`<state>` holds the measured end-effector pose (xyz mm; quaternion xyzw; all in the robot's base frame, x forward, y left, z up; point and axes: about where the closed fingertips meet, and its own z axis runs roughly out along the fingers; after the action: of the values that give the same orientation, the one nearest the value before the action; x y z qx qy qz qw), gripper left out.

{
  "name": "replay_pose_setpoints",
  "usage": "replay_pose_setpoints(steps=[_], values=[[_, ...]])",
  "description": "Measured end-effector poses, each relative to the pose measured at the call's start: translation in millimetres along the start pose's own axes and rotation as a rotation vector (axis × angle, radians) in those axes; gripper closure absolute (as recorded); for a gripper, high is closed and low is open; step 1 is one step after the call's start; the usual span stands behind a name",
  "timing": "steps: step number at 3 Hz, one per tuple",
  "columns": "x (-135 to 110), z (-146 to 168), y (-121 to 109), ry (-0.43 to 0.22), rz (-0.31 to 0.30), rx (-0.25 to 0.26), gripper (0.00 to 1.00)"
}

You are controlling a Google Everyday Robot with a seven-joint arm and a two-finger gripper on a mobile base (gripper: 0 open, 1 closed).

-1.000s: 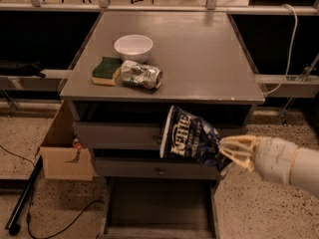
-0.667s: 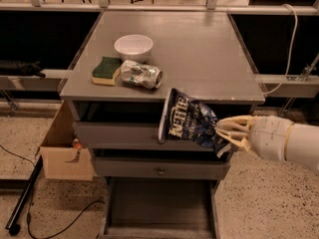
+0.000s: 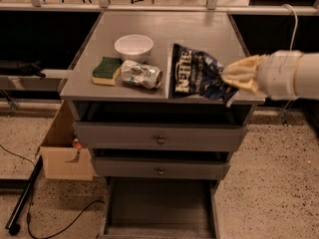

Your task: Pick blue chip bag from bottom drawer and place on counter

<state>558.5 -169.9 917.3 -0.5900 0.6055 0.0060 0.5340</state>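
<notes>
The blue chip bag [image 3: 195, 73], dark navy foil with white lettering, hangs above the front right part of the counter [image 3: 164, 29]. My gripper [image 3: 230, 77], with tan fingers on a white arm reaching in from the right, is shut on the bag's right end. The bottom drawer [image 3: 158, 210] stands pulled open below, showing a bare grey floor.
On the counter's left stand a white bowl [image 3: 133, 46], a green and yellow sponge [image 3: 106, 69] and a crushed silver-green can [image 3: 141, 74]. Two knobbed drawers [image 3: 160, 139] sit slightly open above the bottom one. A cardboard box [image 3: 64, 153] stands on the floor at left.
My gripper has lifted the chip bag from in front of the drawers up to above the counter's front right.
</notes>
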Motion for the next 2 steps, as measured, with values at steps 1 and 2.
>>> replay_pose_setpoints(steps=[1, 2], values=[[-25, -30, -65, 0.062, -0.053, 0.061, 1.00], [-33, -38, -83, 0.061, -0.061, 0.085, 1.00]])
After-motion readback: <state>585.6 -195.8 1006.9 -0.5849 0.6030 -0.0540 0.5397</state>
